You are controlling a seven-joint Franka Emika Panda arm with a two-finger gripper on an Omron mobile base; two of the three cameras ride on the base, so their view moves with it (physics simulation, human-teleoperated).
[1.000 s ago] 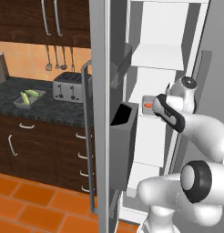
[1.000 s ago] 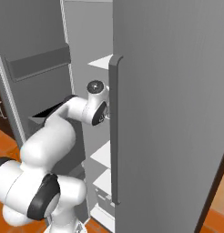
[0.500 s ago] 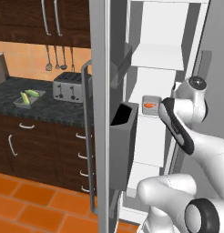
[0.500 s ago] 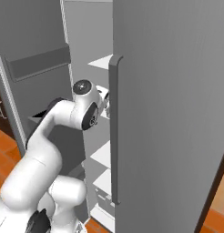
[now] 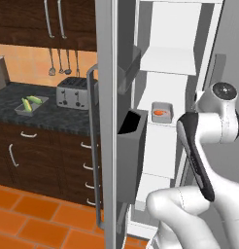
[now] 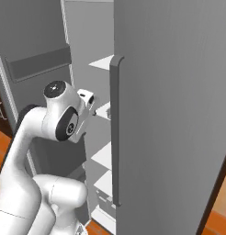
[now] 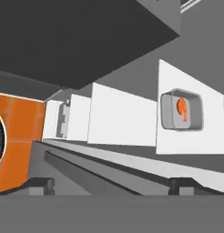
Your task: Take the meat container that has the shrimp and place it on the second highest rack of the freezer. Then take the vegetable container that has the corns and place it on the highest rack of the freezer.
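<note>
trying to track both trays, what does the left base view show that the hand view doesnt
Left base view alone: the corn tray on the dark counter beside the toaster, and the arm outside the freezer. Hand view alone: the gripper, fingertips far apart and holding nothing. Both: the shrimp tray sitting on a white freezer shelf.

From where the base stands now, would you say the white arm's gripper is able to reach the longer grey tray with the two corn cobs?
Probably not. The longer grey tray sits on the dark counter far left, beyond the open grey freezer door, which stands between it and the arm. The gripper is open, facing the freezer shelves.
</note>
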